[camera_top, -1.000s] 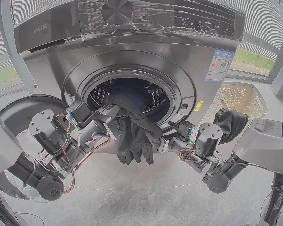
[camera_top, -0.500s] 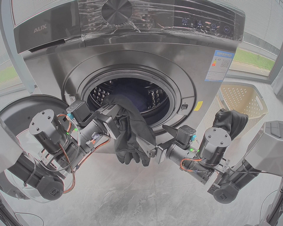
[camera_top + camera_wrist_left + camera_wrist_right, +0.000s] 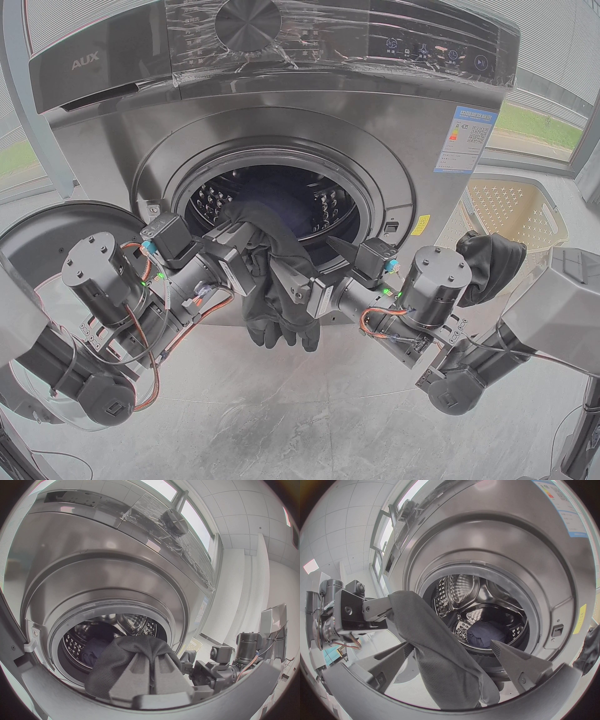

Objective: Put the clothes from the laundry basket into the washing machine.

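Our right claw [image 3: 300,251], jaws wide, has swung up and left to straddle the black garment [image 3: 275,300] that our left claw [image 3: 244,236] grips at the near mouth of the drum [image 3: 325,209], so we judge a grasp by the right claw comes next.

At washing machine [image 3: 281,119] opening, black garment [image 3: 265,306] in left gripper [image 3: 245,236]

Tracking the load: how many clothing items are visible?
3: a black garment in the left end effector before the drum, a dark blue one inside it, a black one over the laundry basket rim. More may be hidden.
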Controlling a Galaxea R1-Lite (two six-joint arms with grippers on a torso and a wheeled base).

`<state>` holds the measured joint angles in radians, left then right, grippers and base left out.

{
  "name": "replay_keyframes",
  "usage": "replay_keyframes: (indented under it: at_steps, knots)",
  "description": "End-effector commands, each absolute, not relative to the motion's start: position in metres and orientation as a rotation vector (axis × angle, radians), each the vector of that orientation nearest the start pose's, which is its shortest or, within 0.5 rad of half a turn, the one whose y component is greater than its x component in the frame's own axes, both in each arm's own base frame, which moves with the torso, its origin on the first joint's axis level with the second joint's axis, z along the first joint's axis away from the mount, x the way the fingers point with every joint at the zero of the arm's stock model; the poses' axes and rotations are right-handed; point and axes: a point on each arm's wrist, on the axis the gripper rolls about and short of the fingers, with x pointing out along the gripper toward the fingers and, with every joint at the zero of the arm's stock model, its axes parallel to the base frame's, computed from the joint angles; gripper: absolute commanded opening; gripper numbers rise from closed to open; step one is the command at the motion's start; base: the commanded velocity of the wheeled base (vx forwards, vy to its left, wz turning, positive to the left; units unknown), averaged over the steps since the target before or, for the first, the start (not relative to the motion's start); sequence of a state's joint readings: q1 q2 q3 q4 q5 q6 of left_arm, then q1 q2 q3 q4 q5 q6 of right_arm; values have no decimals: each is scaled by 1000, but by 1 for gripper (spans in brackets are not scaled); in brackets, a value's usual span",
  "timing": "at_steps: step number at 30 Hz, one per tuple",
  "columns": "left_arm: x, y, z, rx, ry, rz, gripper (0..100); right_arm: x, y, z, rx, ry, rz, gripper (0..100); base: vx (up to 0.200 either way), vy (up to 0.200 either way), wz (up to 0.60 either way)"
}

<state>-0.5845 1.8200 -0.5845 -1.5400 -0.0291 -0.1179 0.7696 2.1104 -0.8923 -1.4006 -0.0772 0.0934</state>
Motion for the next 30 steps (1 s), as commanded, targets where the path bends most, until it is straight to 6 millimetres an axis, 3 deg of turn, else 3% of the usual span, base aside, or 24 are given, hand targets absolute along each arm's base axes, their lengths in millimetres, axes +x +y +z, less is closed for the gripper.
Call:
replay_keyframes:
  at_steps: [1,8,12,13,23,27,30]
  knots:
    - [250,-166,182,-198,-262,-628,0,289,269,127,157,-121,682,100,0,0,0]
    - [250,-166,182,-199,-265,-625,0,308,243,127,138,-130,598,100,0,0,0]
    - [250,-166,182,-199,-264,-626,0,302,241,128,136,-125,604,100,0,0,0]
    - [250,-166,182,-199,-262,-626,0,292,241,130,133,-117,621,100,0,0,0]
    - [252,-166,180,-197,-258,-621,0,252,267,140,145,-118,745,100,0,0,0]
    - [252,-166,180,-197,-258,-621,0,253,273,141,149,-123,756,100,0,0,0]
    - [252,-166,180,-197,-260,-622,0,265,276,137,150,-130,739,100,0,0,0]
